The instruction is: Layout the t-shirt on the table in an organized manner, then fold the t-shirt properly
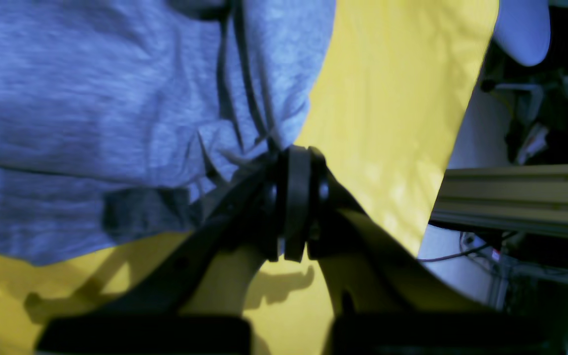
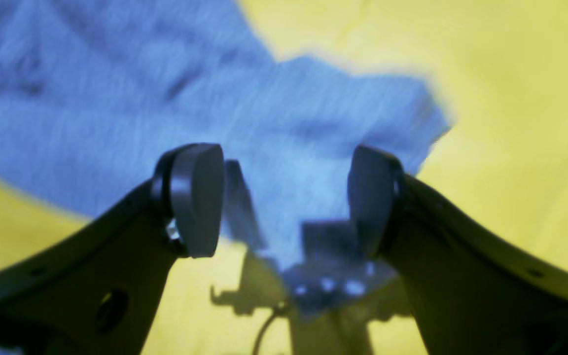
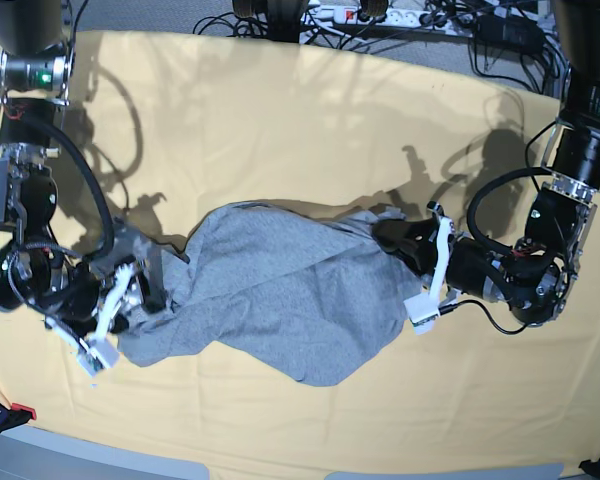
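The left tool (image 1: pixel 294 197) is pinched tight on a gathered fold of the t-shirt (image 1: pixel 116 98), its two pads pressed together with the grey cloth bunched and creased into them. In the base view this left tool (image 3: pixel 400 235) sits at the shirt's end nearer the bench's right edge, high over the yellow cloth.

The right tool (image 2: pixel 286 197) stands wide apart, nothing between its pads; the grey fabric (image 2: pixel 239 123) lies below and beyond the gap, blurred in this view. Whether a pad touches the fabric cannot be told. In the base view the right tool (image 3: pixel 130 290) hangs at the shirt's other end, toward the bench's left edge.

The t-shirt (image 3: pixel 280 290) lies rumpled across the middle of the bench (image 3: pixel 280 120), stretched loosely between the two tools, plain grey side up, with folds running along it and one rounded lobe sagging toward the near edge. No lettering shows. The bench cloth is bare yellow all round the shirt, with arm shadows toward the far edge.
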